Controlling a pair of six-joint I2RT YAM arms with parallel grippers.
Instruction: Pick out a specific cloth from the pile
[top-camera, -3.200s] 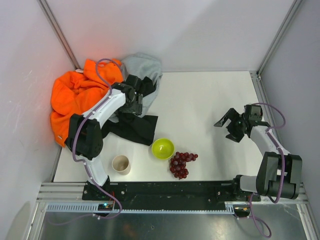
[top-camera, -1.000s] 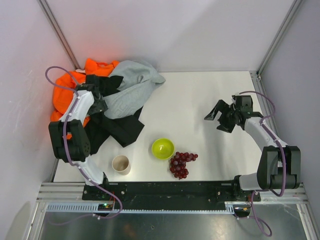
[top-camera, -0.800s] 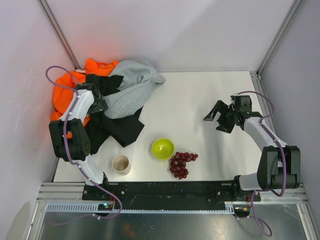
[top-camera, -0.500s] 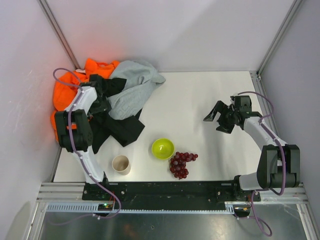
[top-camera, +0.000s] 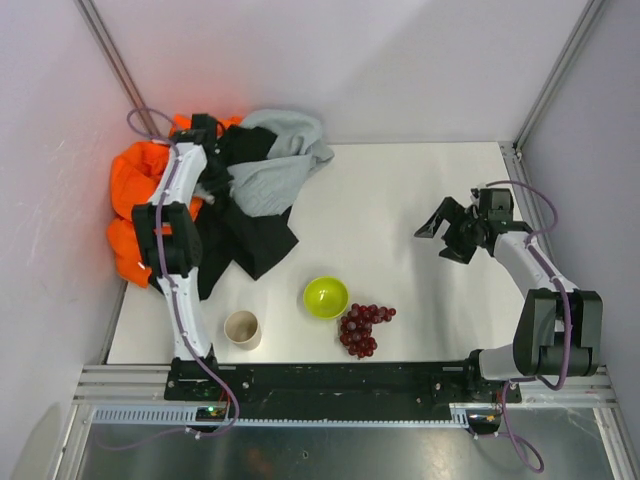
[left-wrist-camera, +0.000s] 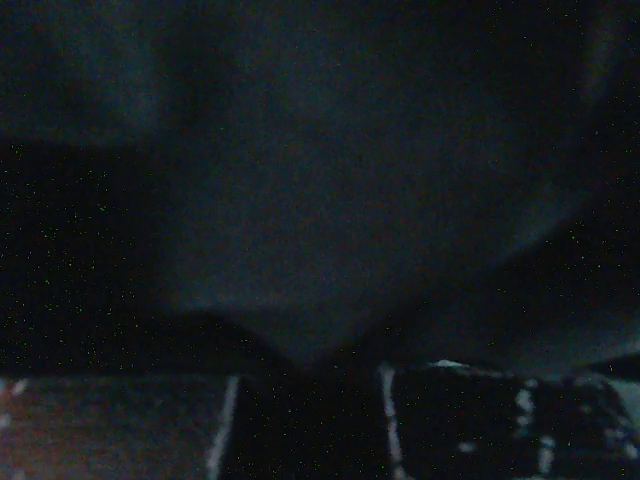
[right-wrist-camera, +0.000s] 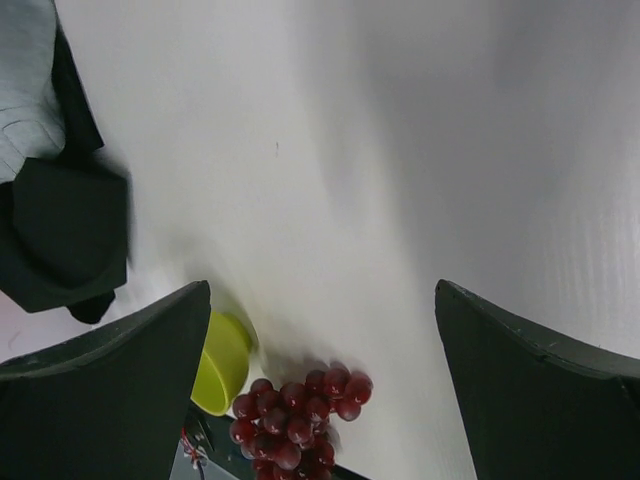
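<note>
The pile (top-camera: 150, 195) of orange, light grey and black garments fills the far left corner. Black cloth (top-camera: 243, 146) shows between the orange and the grey at the top, and more black fabric (top-camera: 250, 238) spreads at the front; I cannot tell which garment is which. My left gripper (top-camera: 205, 126) is sunk into the black fabric at the pile's far end. The left wrist view is filled by dark fabric (left-wrist-camera: 330, 200), but its jaws show at the bottom edge. My right gripper (top-camera: 443, 237) hovers open and empty over bare table at the right (right-wrist-camera: 320, 300).
A green bowl (top-camera: 326, 296), red grapes (top-camera: 362, 328) and a beige cup (top-camera: 242, 327) sit near the front edge. The right wrist view also shows the bowl (right-wrist-camera: 225, 360), the grapes (right-wrist-camera: 295, 415) and a black fabric corner (right-wrist-camera: 65, 235). Walls enclose the pile's corner.
My left gripper has travelled from the pile's left side to its far end, and the grey and black garments shifted back with it. The right gripper edged slightly left, still open.
</note>
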